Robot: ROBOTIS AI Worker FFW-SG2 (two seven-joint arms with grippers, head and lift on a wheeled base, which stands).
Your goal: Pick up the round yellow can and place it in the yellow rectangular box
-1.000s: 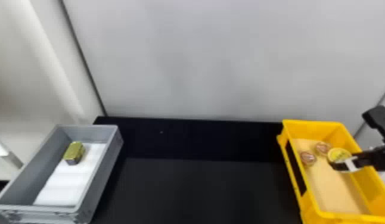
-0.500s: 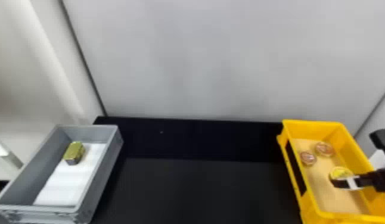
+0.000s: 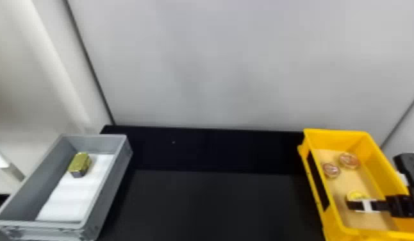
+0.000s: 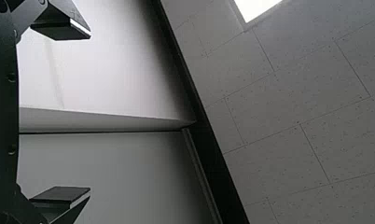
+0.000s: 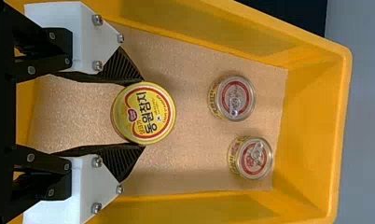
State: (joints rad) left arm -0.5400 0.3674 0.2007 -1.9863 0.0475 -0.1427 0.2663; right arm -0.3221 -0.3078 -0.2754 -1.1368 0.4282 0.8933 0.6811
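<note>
Metal yellow can point(image 5: 150, 114); plastic yellow box point(image 5: 316, 121)

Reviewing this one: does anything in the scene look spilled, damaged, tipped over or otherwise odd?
Nothing stands out. The round yellow can and two smaller cans look upright and undented in the yellow box. A tiny pale speck marks the black table, too small to identify.

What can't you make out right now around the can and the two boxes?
Round yellow can, underside: right wrist view, hidden beneath its own top.
Can's near side: head view, covered by the right end effector.
Yellow box, near end: head view, cut off by the bottom edge.
Gray box, base of near wall: head view, cut off by the same edge.
</note>
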